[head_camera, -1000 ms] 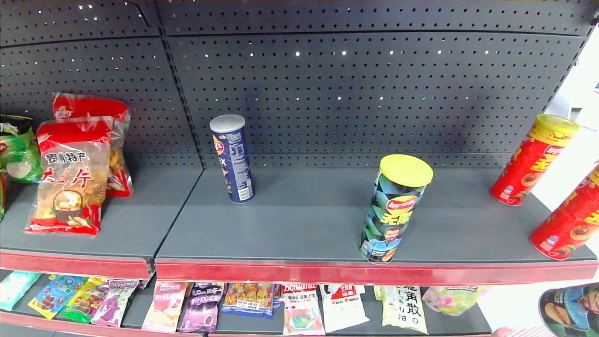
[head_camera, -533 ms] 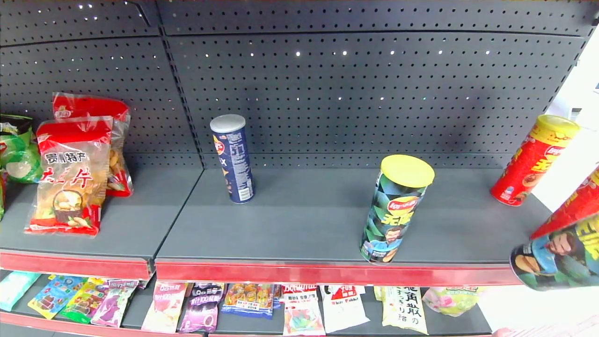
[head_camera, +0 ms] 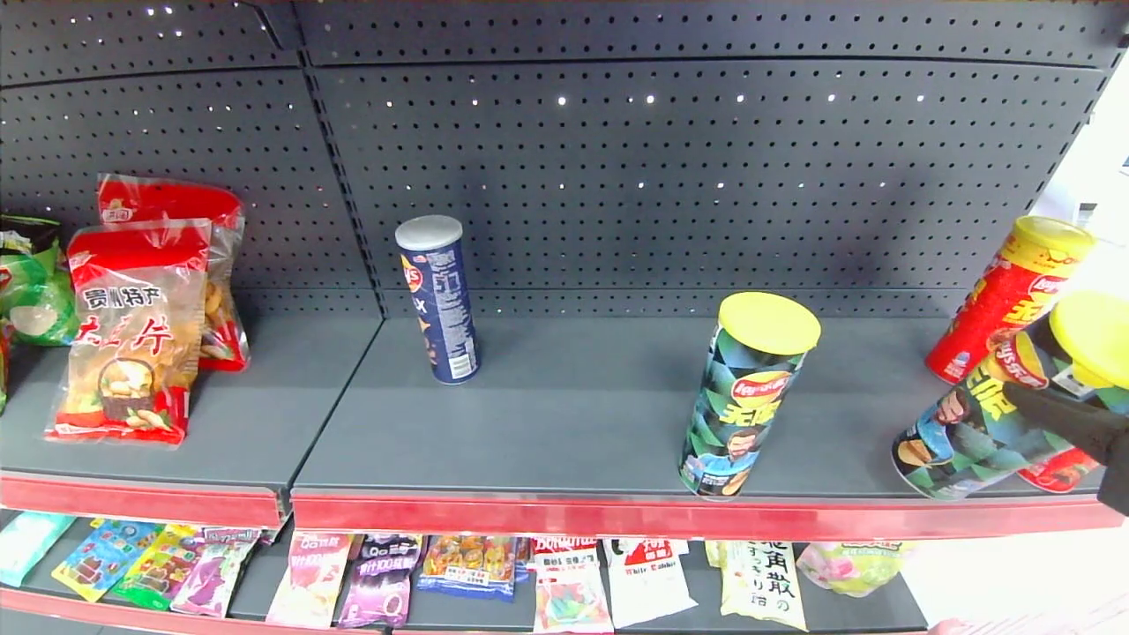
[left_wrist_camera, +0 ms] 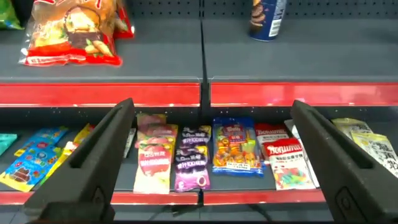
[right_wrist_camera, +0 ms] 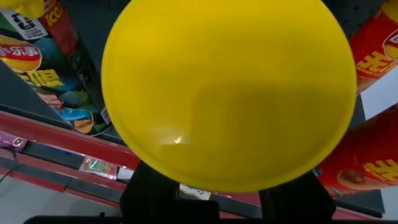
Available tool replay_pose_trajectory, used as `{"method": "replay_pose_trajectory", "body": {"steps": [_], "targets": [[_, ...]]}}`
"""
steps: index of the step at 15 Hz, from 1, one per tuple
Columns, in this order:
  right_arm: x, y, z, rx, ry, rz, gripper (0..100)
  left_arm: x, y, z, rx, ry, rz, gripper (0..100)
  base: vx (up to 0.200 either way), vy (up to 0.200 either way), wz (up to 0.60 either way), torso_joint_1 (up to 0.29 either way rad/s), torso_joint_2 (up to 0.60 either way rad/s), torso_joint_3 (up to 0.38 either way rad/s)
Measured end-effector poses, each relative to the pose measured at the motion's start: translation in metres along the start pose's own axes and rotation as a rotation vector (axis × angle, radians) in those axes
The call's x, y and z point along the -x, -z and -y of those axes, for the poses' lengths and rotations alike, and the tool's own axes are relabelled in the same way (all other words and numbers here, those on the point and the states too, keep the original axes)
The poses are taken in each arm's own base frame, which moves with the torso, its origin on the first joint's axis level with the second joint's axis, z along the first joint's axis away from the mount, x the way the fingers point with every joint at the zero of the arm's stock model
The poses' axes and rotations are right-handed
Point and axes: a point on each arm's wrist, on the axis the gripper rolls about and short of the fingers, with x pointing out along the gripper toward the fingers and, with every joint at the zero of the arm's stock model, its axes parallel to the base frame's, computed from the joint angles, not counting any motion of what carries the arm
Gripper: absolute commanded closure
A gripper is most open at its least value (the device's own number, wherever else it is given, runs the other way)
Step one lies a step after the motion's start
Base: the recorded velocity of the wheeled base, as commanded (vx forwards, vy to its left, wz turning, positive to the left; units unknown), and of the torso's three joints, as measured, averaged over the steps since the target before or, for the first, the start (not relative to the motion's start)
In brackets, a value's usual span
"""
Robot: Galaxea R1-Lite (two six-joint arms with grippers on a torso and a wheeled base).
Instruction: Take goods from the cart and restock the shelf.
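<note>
Over shelf [head_camera: 573, 423], right pincer [head_camera: 1061, 413] grips tilted can [head_camera: 975, 428].

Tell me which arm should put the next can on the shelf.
Right. The right gripper grips the green can, tilted at the right end of the shelf beside the red can. The left gripper hangs open and empty, low in front of the packets.

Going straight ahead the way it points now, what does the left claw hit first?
The open left claw would probably first meet the upper shelf's red front strip; depth is unclear.
</note>
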Motion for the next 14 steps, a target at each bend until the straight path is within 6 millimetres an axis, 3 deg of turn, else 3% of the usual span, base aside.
{"method": "replay_pose_trajectory", "body": {"steps": [11, 14], "targets": [[-0.039, -0.006, 0.008, -0.021, -0.005, -0.084, 100, 0.000, 0.000, 0.000, -0.023, -0.008, 0.000, 0, 0.000, 0.000, 0.00, 0.000, 0.00, 0.000], [-0.056, -0.018, 0.012, -0.021, -0.006, -0.080, 100, 0.000, 0.000, 0.000, -0.023, -0.007, 0.000, 0, 0.000, 0.000, 0.00, 0.000, 0.00, 0.000]]}}
